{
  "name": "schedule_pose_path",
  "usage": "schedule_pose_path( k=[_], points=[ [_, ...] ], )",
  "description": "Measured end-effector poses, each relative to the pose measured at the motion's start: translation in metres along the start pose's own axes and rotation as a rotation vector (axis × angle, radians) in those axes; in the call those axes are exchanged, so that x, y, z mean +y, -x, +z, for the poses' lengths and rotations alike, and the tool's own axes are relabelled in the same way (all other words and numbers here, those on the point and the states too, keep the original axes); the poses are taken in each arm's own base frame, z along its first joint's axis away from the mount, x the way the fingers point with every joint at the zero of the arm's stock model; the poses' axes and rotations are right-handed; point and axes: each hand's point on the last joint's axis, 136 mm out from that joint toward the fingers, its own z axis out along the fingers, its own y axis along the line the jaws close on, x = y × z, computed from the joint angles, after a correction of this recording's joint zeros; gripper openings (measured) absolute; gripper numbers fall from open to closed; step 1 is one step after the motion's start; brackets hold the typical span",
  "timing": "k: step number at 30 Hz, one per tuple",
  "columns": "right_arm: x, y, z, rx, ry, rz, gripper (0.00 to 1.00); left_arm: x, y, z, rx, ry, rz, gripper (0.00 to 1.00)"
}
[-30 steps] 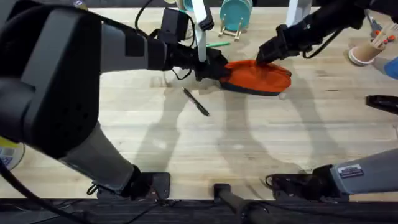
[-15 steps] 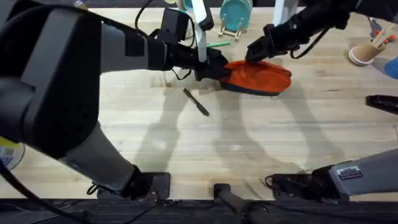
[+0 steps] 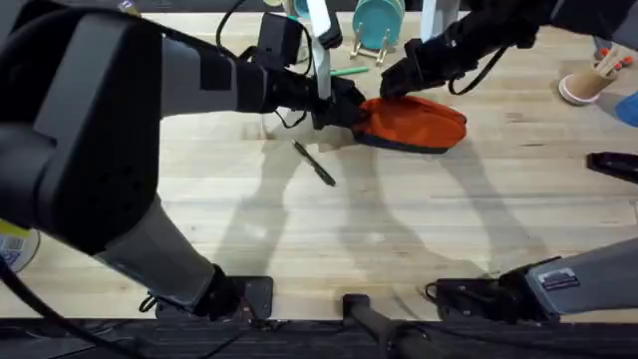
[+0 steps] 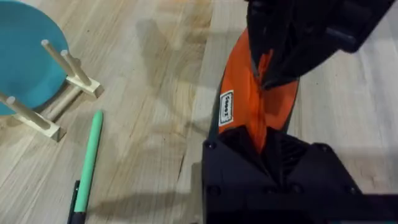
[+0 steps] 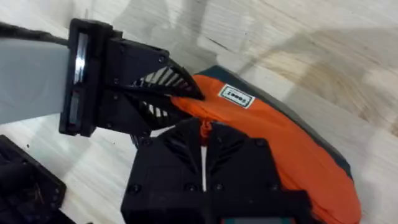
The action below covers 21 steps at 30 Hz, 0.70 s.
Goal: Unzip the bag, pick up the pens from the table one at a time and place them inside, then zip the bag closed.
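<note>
Orange and oblong, the bag [image 3: 414, 124] lies on the table [image 3: 399, 229] in the upper middle of the overhead frame, its dark bottom panel turned toward the arms' bases. The left gripper [image 3: 351, 113] clamps the bag's left end, its fingers closed on the fabric; in the left wrist view the orange cloth [image 4: 249, 106] runs straight into the jaws. That hold looks meant as an anchor, so the pouch cannot slide while the zipper is drawn. The right gripper [image 3: 391, 84] sits at the bag's upper left, just beside the left one, with its fingers closed at the seam near the small white label [image 5: 236, 96]; it probably has the zipper pull, though the tab itself is hidden between the pads. The bag appears mostly unzipped, so the unzipping step seems to be in hand.

Farther out, the black pen [image 3: 314, 164] lies loose at a slant just below the bag's left end, and the green pen [image 4: 87, 163] rests above it, near the teal stand [image 3: 378, 22]. Neither pen is in the bag yet.
</note>
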Motion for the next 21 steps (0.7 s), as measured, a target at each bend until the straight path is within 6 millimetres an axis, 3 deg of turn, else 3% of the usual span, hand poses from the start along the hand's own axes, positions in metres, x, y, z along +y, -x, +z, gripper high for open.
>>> schedule_pose_path(
  k=[19,20,21],
  points=[
    [0.0075,0.0021,0.0029,-0.006,0.002,-0.001,0.032,0.0012,-0.0005,-0.001,0.0,0.004,-0.002,0.042],
    [0.0075,0.0021,0.0029,-0.006,0.002,-0.001,0.049,0.0012,-0.0007,-0.0009,0.001,0.003,-0.002,0.042],
    [0.0083,0.0022,0.0029,-0.006,0.005,0.004,0.131,0.0013,-0.0007,-0.0009,0.001,0.004,-0.002,0.042]
  ],
)
